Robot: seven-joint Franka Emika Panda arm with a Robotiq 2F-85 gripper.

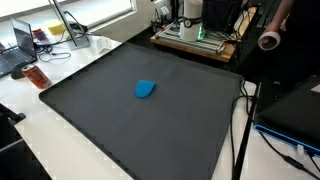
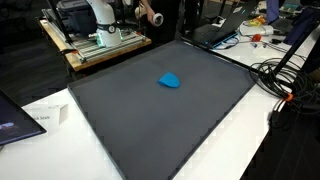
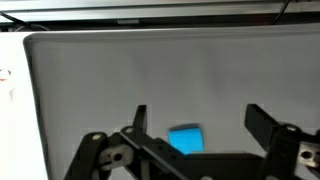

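Note:
A small blue object (image 1: 146,90) (image 2: 171,80) lies near the middle of a large dark grey mat (image 1: 110,120) (image 2: 150,120) in both exterior views. In the wrist view the same blue object (image 3: 185,138) appears low in the picture, partly hidden by the gripper's black body. My gripper (image 3: 198,116) hangs high above the mat, open, with nothing between its two dark fingers (image 3: 139,118). The blue object sits below the gap, closer to the left finger. Only the white arm base (image 1: 192,12) (image 2: 100,16) shows in the exterior views.
The mat lies on a white table (image 1: 40,135) (image 2: 250,125). A wooden board with equipment (image 1: 195,42) (image 2: 95,45) stands at the robot's foot. Laptops and clutter (image 1: 25,55) (image 2: 225,28) and cables (image 2: 290,80) lie around the mat's edges.

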